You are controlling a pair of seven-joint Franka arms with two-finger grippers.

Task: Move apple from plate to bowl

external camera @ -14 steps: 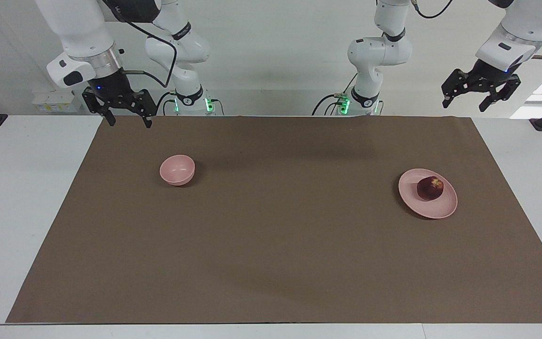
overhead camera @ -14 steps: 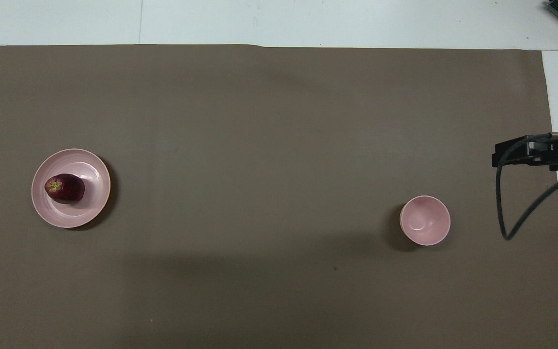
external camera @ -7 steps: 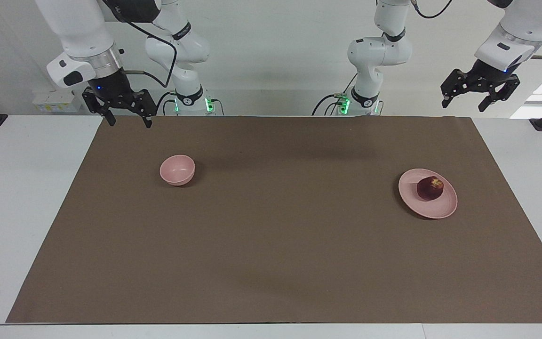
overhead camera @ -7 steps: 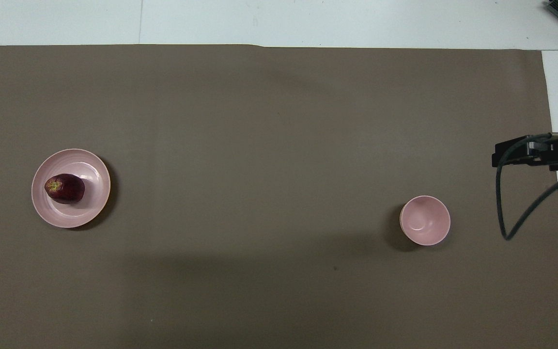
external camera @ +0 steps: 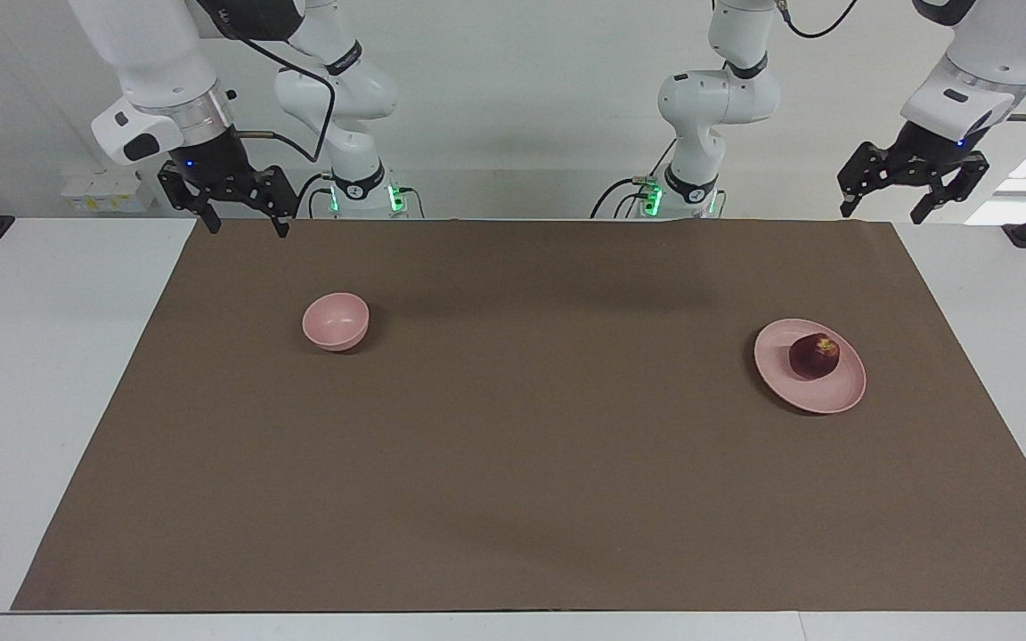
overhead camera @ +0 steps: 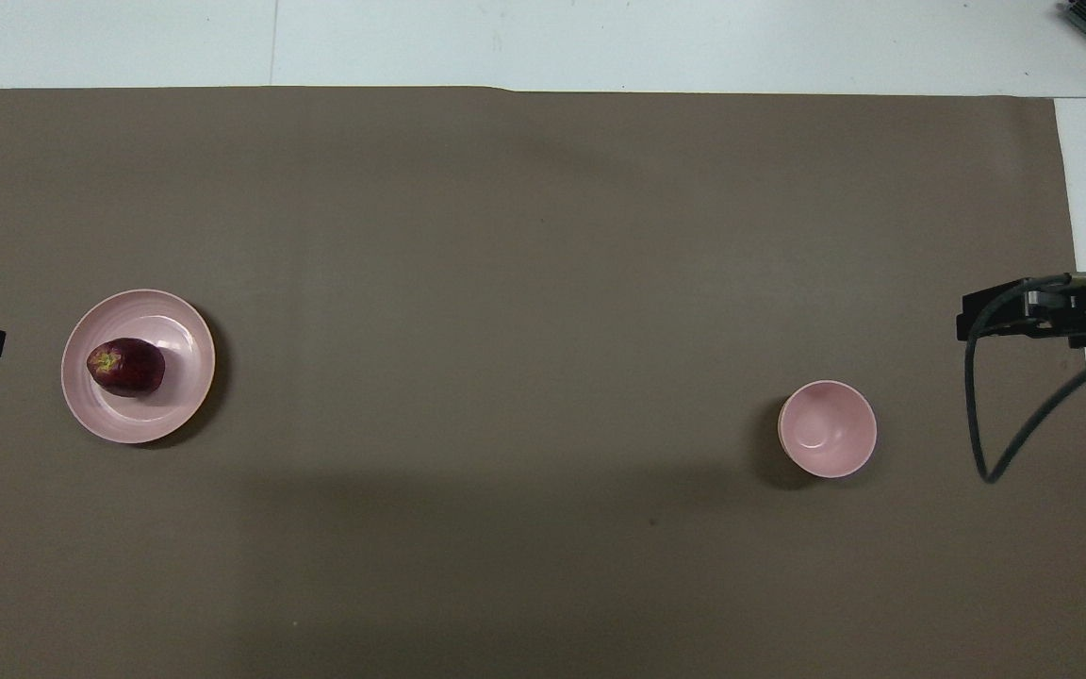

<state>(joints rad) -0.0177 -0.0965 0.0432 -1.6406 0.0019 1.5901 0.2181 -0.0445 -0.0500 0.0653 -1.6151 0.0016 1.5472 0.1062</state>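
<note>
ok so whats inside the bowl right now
Nothing: the bowl shows only its bare pink inner wall and floor in the overhead view. The apple sits on the plate, toward the left arm's end. The patch of mat under the bowl is covered.

The apple is lying on the plate, toward the left arm's end of the mat. The bowl is sitting well apart from them, toward the right arm's end and slightly nearer to the robots than the plate.
</note>
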